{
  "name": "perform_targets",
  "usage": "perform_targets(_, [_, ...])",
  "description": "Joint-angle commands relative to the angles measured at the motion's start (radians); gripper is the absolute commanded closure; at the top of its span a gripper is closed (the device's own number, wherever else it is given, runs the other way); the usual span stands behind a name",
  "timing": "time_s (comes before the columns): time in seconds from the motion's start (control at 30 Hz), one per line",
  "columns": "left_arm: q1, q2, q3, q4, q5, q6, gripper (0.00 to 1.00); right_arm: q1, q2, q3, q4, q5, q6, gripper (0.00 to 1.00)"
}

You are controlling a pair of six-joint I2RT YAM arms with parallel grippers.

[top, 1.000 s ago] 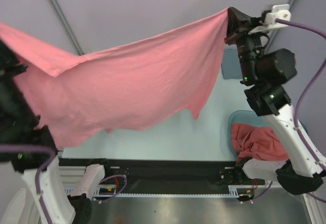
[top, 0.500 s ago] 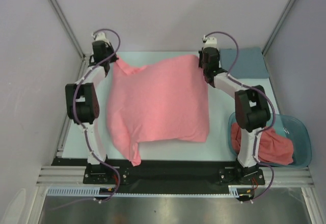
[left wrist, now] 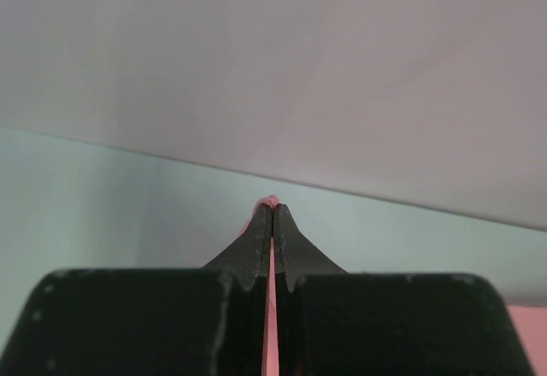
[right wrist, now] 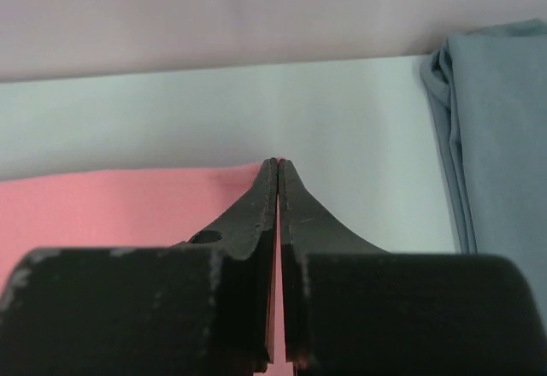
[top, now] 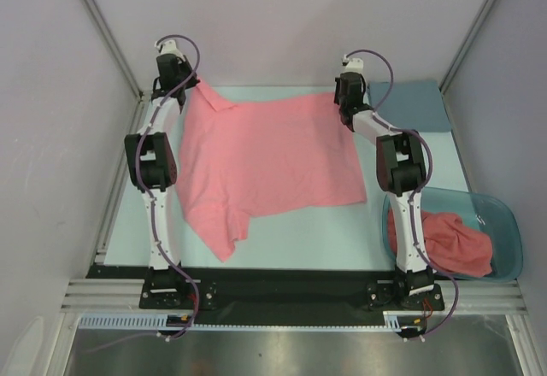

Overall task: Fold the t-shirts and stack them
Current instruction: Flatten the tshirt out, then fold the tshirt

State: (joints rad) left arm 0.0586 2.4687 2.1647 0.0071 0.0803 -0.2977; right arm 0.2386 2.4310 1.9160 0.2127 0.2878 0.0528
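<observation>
A salmon-pink t-shirt (top: 265,158) lies spread on the pale table, its far edge stretched between both grippers. My left gripper (top: 195,85) is shut on the shirt's far left corner; pink fabric (left wrist: 272,308) shows between its jaws in the left wrist view. My right gripper (top: 340,98) is shut on the far right corner; pink cloth (right wrist: 128,214) shows left of its fingers (right wrist: 256,214) in the right wrist view. The shirt's near left part is crumpled and folded under. Another pink t-shirt (top: 444,239) lies bunched in the teal tub (top: 504,222).
A grey-blue rectangular cloth (top: 410,107) lies flat at the far right of the table, also seen in the right wrist view (right wrist: 500,137). The teal tub stands at the near right. White walls and metal posts enclose the table on three sides.
A second ago the shirt hung high in the air close to the camera. Both arms have swung it down and forward to the table's far edge.
</observation>
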Motion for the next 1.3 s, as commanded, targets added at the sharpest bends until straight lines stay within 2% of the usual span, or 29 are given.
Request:
perform_targets(0.0, [0.01,0.048,0.083,0.057,0.07,-0.041,1.0,-0.009,0.052,0.098,-0.03,-0.018,0.01,1.0])
perform_targets(0.2, [0.001,-0.031,-0.034,0.128,0.038,-0.067,1.0,-0.018,0.069,0.136,-0.03,-0.018,0.013,1.0])
perform_targets(0.27, [0.004,-0.028,-0.026,0.131,0.035,-0.06,1.0,-0.022,0.092,0.193,-0.059,-0.035,0.018,1.0])
perform_targets(0.37, [0.012,0.018,0.064,0.051,0.05,-0.063,1.0,-0.024,0.12,0.247,-0.11,-0.064,0.024,1.0])
perform_targets(0.47, [0.012,0.0,0.06,0.025,0.064,-0.081,1.0,-0.027,0.123,0.276,-0.157,-0.093,0.053,1.0])
perform_targets(0.97, [0.014,-0.29,-0.195,-0.26,0.082,-0.159,0.99,-0.11,0.01,0.325,-0.562,-0.279,0.255,1.0])
perform_targets(1.27, [0.029,-0.438,-0.333,-0.366,0.072,-0.158,1.0,-0.153,-0.023,0.356,-0.713,-0.378,0.298,1.0])
